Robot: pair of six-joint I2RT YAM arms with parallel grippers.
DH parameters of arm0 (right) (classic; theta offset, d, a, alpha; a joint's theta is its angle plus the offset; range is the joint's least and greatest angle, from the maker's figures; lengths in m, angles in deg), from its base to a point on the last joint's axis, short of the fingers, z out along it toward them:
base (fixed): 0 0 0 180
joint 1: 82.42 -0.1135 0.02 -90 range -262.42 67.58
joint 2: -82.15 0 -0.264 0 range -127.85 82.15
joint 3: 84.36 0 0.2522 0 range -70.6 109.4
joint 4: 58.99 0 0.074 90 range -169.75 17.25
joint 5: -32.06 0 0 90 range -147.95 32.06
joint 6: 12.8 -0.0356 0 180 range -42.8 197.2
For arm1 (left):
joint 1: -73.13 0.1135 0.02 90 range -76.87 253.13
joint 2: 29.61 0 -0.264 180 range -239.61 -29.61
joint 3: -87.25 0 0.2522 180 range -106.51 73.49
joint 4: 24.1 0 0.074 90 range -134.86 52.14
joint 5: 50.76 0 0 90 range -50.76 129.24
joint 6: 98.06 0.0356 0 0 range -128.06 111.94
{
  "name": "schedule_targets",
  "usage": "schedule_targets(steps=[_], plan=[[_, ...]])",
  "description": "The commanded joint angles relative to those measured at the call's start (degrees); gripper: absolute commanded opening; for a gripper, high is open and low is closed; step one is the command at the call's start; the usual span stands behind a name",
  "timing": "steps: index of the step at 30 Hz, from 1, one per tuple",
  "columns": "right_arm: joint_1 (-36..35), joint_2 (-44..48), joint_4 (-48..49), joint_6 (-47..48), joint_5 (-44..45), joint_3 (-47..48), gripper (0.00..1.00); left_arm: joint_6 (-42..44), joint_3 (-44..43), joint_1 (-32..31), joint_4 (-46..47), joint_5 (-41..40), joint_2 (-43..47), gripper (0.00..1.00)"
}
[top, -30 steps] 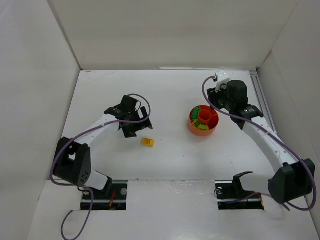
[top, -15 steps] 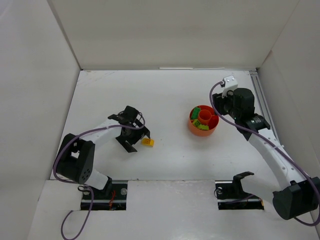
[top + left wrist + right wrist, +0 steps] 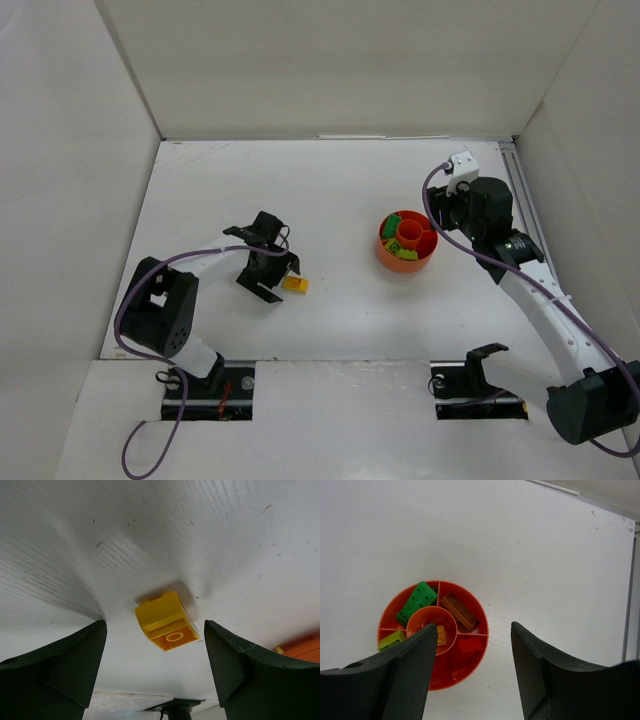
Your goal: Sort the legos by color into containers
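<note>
Left pincer (image 3: 154,630) gapes wide, empty; the yellow brick (image 3: 166,622) sits on the worktop (image 3: 225,540) just ahead, between its fingers (image 3: 60,665).

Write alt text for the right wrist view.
A divided orange-red bowl sits on the white table, seen from above between the open right hand and its dark fingers. Separate compartments hold a green brick, a brown brick, a lime brick and a red brick; a yellow-orange brick lies in the centre cup.
</note>
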Motion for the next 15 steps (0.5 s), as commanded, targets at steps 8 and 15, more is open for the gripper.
schedule_targets(steps=[8, 15], plan=[[-0.16, 2.59, 2.03, -0.81, -0.07, -0.07, 0.66, -2.1, -6.02, -2.34, -0.76, -1.52, -5.37, 0.63], [-0.69, 4.88, 1.5, -1.33, 1.17, -0.69, 0.66, -0.69, -8.22, -4.1, -2.08, -2.03, -6.69, 0.31]])
